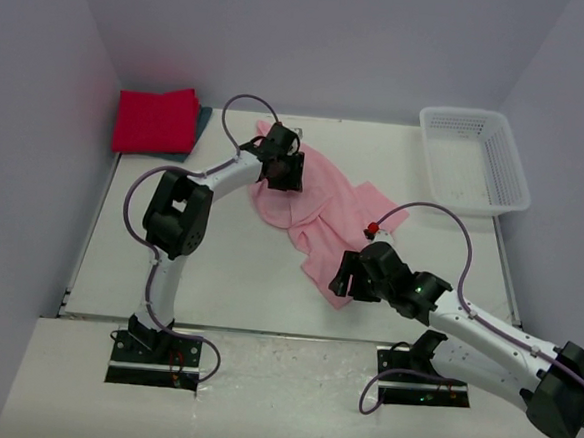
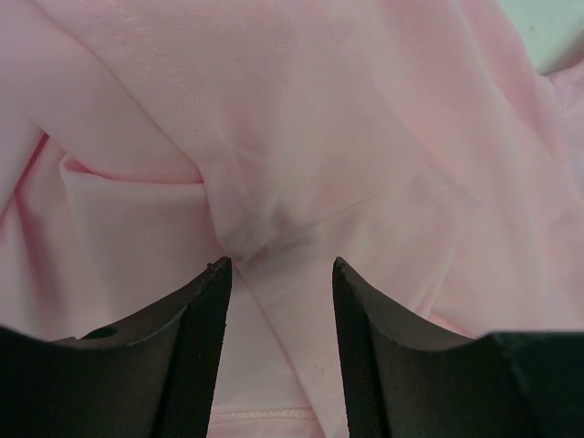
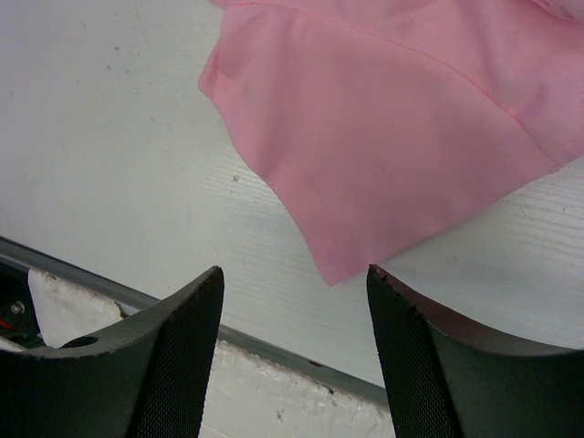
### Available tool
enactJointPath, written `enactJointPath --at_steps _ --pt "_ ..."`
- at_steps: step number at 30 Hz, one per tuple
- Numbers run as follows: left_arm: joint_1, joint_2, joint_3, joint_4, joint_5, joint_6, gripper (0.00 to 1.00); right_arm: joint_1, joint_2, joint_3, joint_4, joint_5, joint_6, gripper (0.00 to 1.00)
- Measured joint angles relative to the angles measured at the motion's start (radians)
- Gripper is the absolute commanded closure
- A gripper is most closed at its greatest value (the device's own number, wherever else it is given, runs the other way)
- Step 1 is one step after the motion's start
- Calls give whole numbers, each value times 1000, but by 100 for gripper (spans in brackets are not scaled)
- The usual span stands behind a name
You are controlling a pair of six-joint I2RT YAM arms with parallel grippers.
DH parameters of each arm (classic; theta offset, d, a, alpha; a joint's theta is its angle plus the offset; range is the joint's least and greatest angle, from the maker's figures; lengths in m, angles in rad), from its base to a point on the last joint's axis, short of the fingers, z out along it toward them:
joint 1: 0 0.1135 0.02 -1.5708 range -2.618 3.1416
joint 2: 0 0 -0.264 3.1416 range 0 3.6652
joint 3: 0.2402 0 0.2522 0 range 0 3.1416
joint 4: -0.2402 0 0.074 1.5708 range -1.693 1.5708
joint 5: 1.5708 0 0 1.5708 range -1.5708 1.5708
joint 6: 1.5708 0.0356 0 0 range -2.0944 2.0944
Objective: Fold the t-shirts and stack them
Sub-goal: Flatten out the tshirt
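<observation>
The pale pink t-shirt (image 1: 318, 206) is lying crumpled across the middle of the table (image 1: 229, 265), running from the upper centre of the top view down towards the lower right. The left gripper (image 1: 280, 168) is hovering over the shirt's upper end. In the left wrist view pink cloth is filling almost the whole frame, and a raised fold is running down into the gap between the two black fingers (image 2: 196, 328). The right gripper (image 1: 353, 280) is sitting at the shirt's lower end. In the right wrist view a pointed corner of the shirt is lying flat on the white tabletop just above the gap between the fingers, apart from both of them.

The bright red t-shirt (image 1: 157, 119) is lying folded in the upper left corner of the top view, resting on the dark teal t-shirt (image 1: 203, 121), whose edge is peeking out on the right and along the bottom.

The white mesh basket (image 1: 511, 169) is standing at the upper right, well apart from the shirts, with its own mesh floor showing inside.

The left jaws are standing partly apart, straddling the fold without pinching it. The right jaws are standing wide apart and gripping nothing.
</observation>
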Motion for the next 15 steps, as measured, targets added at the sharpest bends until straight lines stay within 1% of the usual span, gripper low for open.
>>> enactJointPath --at_steps 8,15 --pt "14 10 -1 39 60 0 51 1 10 0 -2 0 3 36" --pt "30 31 -3 40 51 -2 51 5 -14 0 -19 3 7 37"
